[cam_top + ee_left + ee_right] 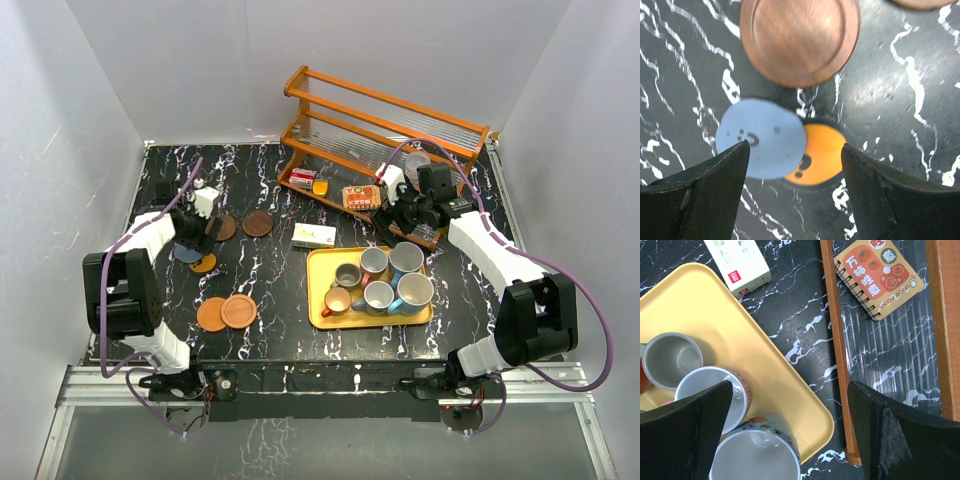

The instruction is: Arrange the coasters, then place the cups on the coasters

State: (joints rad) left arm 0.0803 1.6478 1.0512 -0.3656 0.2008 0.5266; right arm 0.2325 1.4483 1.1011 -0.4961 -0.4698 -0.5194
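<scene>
left gripper point(795, 147): jaws apart, nothing held; we hang straight over the blue coaster point(760, 137).
blue coaster: flat on the table point(900, 100), its right edge lapped over an orange coaster point(822, 150).
key relation: that pair lies directly below us, blue by the left finger and orange by the right. The discs are round, so no long axis, but the pair lines up finger to finger.
brown coaster point(800, 37): just past the fingertips, apart from the pair.
two more coasters point(239, 310): touching each other, nearer the bases.
nearer arm: left; every coaster we see is on its side.
right gripper point(790, 385): jaws wide, empty, above the tray point(322, 268) edge.
cups point(380, 280): all six upright on the yellow tray, none on a coaster yet.
materials: blue and orange discs thin and matte with printed marks; brown one glossy with a raised ring; cups glazed and handled.
our read: split the pair first. Thin discs on a slick top look hard to pinch, so sliding may work better.
</scene>
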